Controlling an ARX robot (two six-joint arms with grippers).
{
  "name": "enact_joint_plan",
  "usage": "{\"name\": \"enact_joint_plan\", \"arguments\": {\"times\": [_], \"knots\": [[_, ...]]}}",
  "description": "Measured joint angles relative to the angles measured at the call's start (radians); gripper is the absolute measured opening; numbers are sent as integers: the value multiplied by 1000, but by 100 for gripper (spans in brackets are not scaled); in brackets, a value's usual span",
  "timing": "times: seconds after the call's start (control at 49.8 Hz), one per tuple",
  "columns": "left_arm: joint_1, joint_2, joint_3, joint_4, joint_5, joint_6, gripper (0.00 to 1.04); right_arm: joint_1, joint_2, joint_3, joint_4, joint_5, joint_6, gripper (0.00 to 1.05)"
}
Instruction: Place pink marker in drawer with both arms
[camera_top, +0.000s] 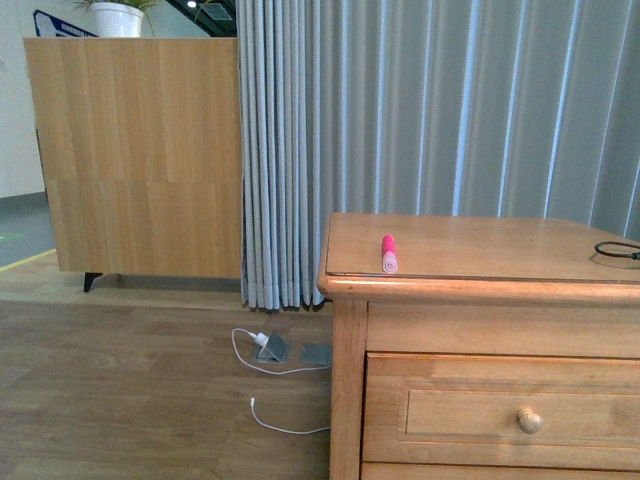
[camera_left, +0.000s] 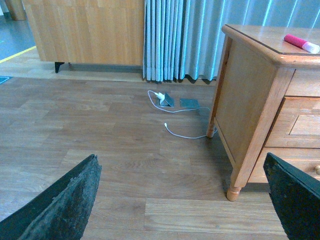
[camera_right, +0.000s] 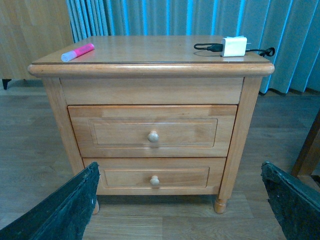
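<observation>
Front view: neither arm shows. We log the pink marker (camera_top: 388, 254) lying flat on the nightstand (camera_top: 450, 288) top, in its left part and just back from the front edge. The drawer (camera_top: 470, 412) is shut, its knob (camera_top: 529, 420) facing us. (M.)

Which way does the long axis run? (T.)

Roughly front to back, with the pale end toward the front edge. The right wrist view agrees. In the left wrist view the marker sits at the frame's margin, so we read its heading there only loosely. (M.)

Tools? (T.)

The left gripper (camera_left: 180, 157) has its jaws spread wide and nothing between them. It is out to the left of the nightstand and looks across the floor at the side panel, with the marker up and away to the right. The right gripper (camera_right: 180, 165) is likewise spread and empty. It is squared on the front, with both knobs almost dead ahead. (M.)

So the left arm is the nearer one to the marker. (T.)

That is our judgement. The left goes for the pick, closing across the barrel from the sides, and the right takes the knob. We see a lower drawer (camera_right: 120, 177) too, and we assume the upper one is meant. A white charger (camera_right: 234, 46) lies at the top's far right, well apart from the marker. (M.)
</observation>
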Motion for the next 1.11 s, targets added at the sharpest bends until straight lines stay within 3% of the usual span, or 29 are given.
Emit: {"name": "enact_joint_plan", "arguments": {"times": [0.342, 0.482, 0.643, 0.884, 1.106], "knots": [[0, 0, 0, 0, 0, 0, 99, 0, 0, 0, 0, 0, 0, 96], [0, 0, 0, 0, 0, 0, 99, -93, 144, 45, -80, -209, -62, 96], [0, 0, 0, 0, 0, 0, 99, -133, 448, 113, 124, -265, -63, 96], [0, 0, 0, 0, 0, 0, 99, -94, 1043, 225, 498, -225, -43, 96], [0, 0, 0, 0, 0, 0, 99, -30, 1431, 406, 648, -175, -21, 96]]}}
